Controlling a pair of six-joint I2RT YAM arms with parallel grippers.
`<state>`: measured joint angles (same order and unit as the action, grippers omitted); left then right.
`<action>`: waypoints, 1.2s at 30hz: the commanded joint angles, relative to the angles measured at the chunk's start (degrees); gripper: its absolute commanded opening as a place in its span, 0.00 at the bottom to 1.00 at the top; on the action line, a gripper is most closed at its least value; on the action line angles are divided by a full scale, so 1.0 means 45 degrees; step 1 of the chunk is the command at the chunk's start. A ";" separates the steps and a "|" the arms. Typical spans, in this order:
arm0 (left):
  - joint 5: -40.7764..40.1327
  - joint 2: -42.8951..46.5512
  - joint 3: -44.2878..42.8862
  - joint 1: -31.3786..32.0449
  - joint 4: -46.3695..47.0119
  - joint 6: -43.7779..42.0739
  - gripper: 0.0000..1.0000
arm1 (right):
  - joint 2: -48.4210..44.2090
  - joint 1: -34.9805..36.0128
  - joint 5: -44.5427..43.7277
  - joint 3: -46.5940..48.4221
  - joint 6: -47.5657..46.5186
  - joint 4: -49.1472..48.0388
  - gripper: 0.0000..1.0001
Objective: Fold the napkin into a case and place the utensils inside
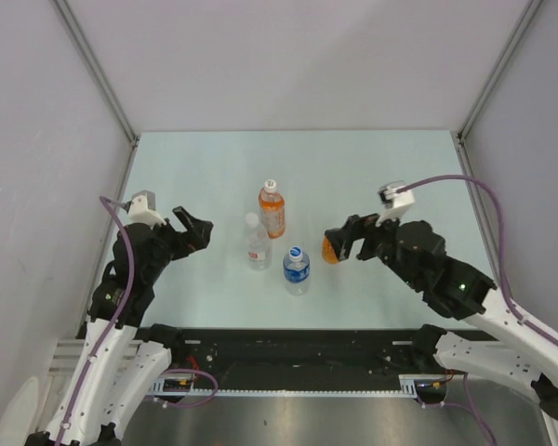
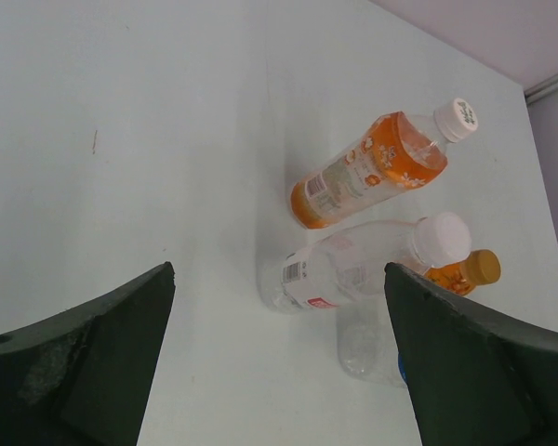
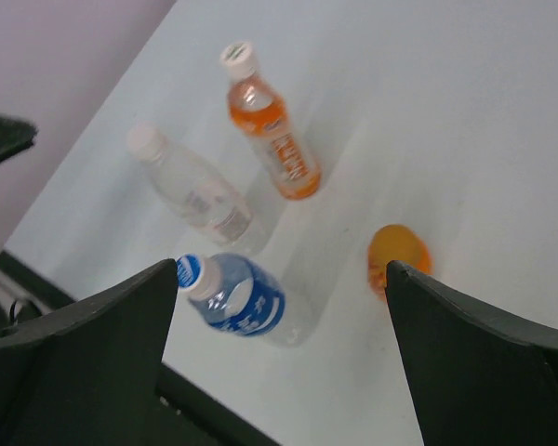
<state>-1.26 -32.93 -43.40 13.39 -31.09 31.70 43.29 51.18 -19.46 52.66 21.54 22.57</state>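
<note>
No napkin and no utensils show in any view. My left gripper (image 1: 197, 234) (image 2: 279, 274) hangs open over the table's left side, nothing between its fingers. My right gripper (image 1: 338, 245) (image 3: 281, 268) is open too, on the right, holding nothing. Between the two stand bottles: a tall orange-drink bottle (image 1: 272, 209) (image 2: 367, 172) (image 3: 272, 135), a clear white-capped bottle (image 1: 257, 242) (image 2: 353, 265) (image 3: 191, 186) and a blue-labelled water bottle (image 1: 297, 269) (image 3: 242, 302). A small orange bottle (image 1: 330, 249) (image 2: 465, 271) (image 3: 398, 253) stands just ahead of the right gripper's fingers, apart from them.
The pale table (image 1: 372, 177) is boxed in by grey walls at the left, back and right. A black rail (image 1: 288, 344) with cables runs along the near edge between the arm bases.
</note>
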 commanded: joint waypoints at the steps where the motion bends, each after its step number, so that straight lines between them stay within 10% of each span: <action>1: -0.0521 0.0266 0.0463 0.0033 -0.0142 -0.0307 0.97 | 0.1333 0.2233 -0.0144 0.0639 -0.0548 -0.0327 0.97; 21: -0.0229 0.0286 0.0679 0.0033 -0.0278 -0.0248 0.99 | 0.4931 0.4096 -0.1963 0.1090 -0.0997 -0.1225 0.98; 36: -0.0228 0.0364 0.0738 0.0033 -0.0259 -0.0287 0.98 | 0.5791 0.3549 -0.1418 0.1090 -0.0841 -0.1831 0.57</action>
<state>-2.81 -31.75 -40.40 13.39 -33.19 31.03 68.99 67.59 -26.24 55.05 17.52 16.75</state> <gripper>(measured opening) 0.979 0.603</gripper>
